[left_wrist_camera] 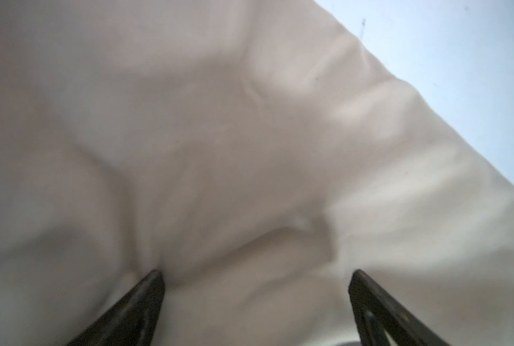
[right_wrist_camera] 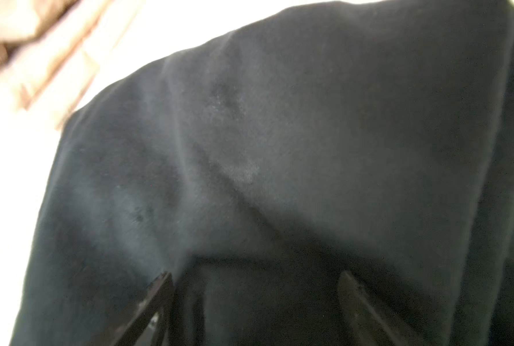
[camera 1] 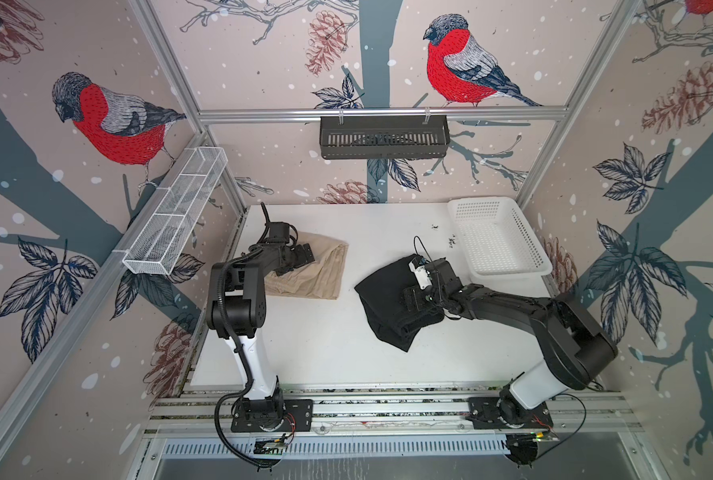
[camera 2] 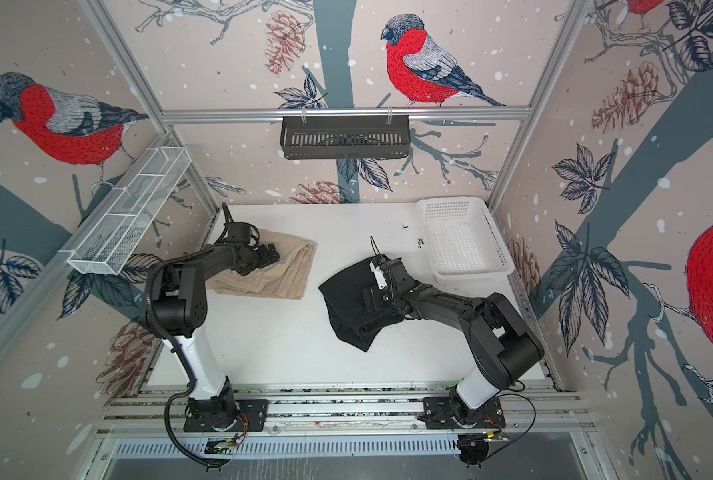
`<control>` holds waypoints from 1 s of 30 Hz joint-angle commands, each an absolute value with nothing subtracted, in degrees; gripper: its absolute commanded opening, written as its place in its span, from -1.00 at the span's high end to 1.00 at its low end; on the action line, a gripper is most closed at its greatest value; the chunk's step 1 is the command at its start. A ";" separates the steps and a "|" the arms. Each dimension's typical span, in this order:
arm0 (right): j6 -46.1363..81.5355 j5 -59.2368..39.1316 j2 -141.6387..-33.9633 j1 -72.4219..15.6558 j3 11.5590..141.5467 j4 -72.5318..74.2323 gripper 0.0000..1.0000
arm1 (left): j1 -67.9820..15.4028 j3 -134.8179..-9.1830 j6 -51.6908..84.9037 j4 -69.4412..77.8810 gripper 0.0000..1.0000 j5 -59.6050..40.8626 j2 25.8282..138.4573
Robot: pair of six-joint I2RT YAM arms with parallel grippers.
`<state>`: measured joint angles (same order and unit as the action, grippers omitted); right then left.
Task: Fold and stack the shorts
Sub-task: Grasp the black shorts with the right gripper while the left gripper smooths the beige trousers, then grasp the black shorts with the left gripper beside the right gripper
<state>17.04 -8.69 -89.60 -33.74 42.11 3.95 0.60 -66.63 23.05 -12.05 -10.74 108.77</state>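
Well, in both top views there are two pairs of shorts on the white table (camera 1: 304, 345). The beige shorts (camera 1: 317, 270) lie flat and folded at the far left. The black shorts (camera 1: 381, 291) lie in a bumpy heap near the middle, with bare table between the two pairs. The heap's long way runs from the back of the table toward the front. The left gripper (camera 1: 300, 255) sits over the beige pair and the right gripper (camera 1: 415, 291) sits over the black pair, so each arm is nearest its own shorts. The white basket (camera 1: 512, 272) at the far right looks empty.

In the left wrist view, the left gripper (left_wrist_camera: 255, 275) has its two fingers (left_wrist_camera: 150, 287) wide apart. The beige shorts (left_wrist_camera: 189, 134) are right under the tips – maybe touching, but nothing is pinched.

In the right wrist view (a bit blurry), the right gripper (right_wrist_camera: 254, 277) also has its jaws apart. The black shorts (right_wrist_camera: 309, 134) fill the space below, and nothing is held.

I think the black pair still needs a neat fold. Then it has to go left – over to the beige pair – and the right arm is closest for that.
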 commanded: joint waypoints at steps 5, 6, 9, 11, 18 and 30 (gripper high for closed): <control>19.20 -6.10 -82.45 -34.11 40.77 1.46 -0.71 | -2.61 -54.24 33.71 -12.03 -0.93 -11.46 96.73; 17.84 -5.23 -81.68 -33.95 41.91 -0.23 -0.73 | -2.69 -53.64 33.66 -12.76 -0.93 -10.81 95.32; 12.57 -4.26 -81.51 -31.54 47.23 -7.18 -0.82 | -2.67 -52.47 33.61 -14.06 -0.93 -9.02 90.20; 9.52 -4.97 -82.94 -28.56 50.67 -10.63 -0.85 | -2.66 -54.07 30.95 -13.60 -0.94 -10.42 87.12; 3.75 -12.84 -89.93 -17.88 58.17 -16.01 -1.00 | -8.94 -57.65 32.31 -16.59 -0.94 -13.82 81.75; -2.50 -16.21 -102.58 -14.29 66.36 -18.05 -0.99 | -29.55 -41.96 43.90 6.92 -0.94 -19.54 81.38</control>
